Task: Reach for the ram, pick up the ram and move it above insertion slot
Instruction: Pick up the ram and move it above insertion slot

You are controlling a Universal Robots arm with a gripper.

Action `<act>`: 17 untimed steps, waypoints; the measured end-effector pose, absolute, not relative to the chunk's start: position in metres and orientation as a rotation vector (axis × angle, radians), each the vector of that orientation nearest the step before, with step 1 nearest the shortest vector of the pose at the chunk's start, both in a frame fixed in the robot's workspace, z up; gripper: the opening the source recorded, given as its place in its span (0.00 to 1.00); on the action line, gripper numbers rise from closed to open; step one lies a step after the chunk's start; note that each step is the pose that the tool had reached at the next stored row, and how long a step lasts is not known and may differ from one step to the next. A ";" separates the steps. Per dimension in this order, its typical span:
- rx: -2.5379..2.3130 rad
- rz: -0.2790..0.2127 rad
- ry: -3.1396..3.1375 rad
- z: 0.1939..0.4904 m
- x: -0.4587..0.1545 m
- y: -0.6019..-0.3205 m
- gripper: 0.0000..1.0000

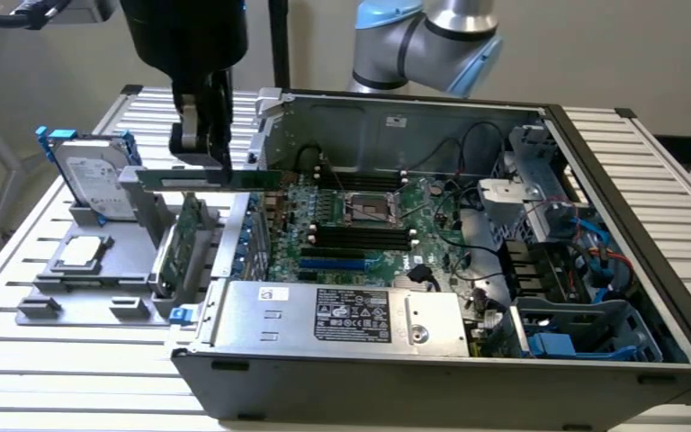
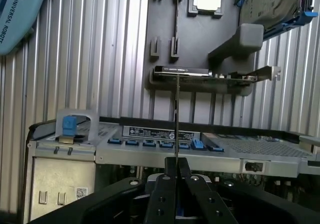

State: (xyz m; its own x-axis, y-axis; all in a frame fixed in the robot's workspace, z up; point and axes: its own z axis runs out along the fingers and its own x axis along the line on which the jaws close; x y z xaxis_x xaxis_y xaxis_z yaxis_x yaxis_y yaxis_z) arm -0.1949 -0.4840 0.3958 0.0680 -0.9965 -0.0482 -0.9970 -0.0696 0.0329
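Two dark fingers [image 2: 162,196] of the gripper [image 1: 213,155] are clamped together on the ram [image 1: 201,179], which hangs level in the air over the gap between the grey holder tray [image 1: 51,279] and the open computer case [image 1: 633,270]; in the wrist view the ram [image 2: 177,119] shows edge-on as a thin line rising from between the fingertips; below it, in the tray's slot nearest the case, a green expansion card [image 1: 177,252] stands upright; further toward the slatted worktop's [image 1: 10,360] edge on the exterior view's left, the tray holds a silver hard drive [image 1: 87,175] with blue rails standing on end, and a square processor chip [image 1: 85,253] lying flat in its recess; inside the case lie the motherboard [image 1: 370,229], the grey power supply [image 1: 339,315] along the near wall, and a blue-trimmed drive cage [image 1: 586,328] at the near corner on the exterior view's right.
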 end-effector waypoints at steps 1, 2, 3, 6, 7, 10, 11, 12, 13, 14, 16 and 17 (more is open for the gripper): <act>-2.289 0.091 2.137 0.396 -0.191 -0.483 0.13; -2.289 0.091 2.136 0.396 -0.186 -0.483 0.13; -2.289 0.091 2.136 0.396 -0.182 -0.482 0.13; -2.289 0.092 2.136 0.396 -0.169 -0.480 0.13; -2.289 0.092 2.136 0.396 -0.164 -0.479 0.13; -2.289 0.092 2.136 0.396 -0.152 -0.477 0.13; -2.289 0.092 2.136 0.396 -0.148 -0.476 0.13; -2.289 0.092 2.136 0.396 -0.144 -0.474 0.13; -2.289 0.092 2.136 0.396 -0.140 -0.473 0.13; -2.289 0.092 2.136 0.396 -0.137 -0.471 0.13; -2.289 0.092 2.136 0.396 -0.131 -0.467 0.13; -2.289 0.092 2.136 0.396 -0.128 -0.464 0.13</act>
State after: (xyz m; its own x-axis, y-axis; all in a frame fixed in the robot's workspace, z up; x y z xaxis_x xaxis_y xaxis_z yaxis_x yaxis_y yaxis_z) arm -0.1284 -0.4644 0.3957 0.0679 -0.9965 -0.0494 -0.9970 -0.0696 0.0330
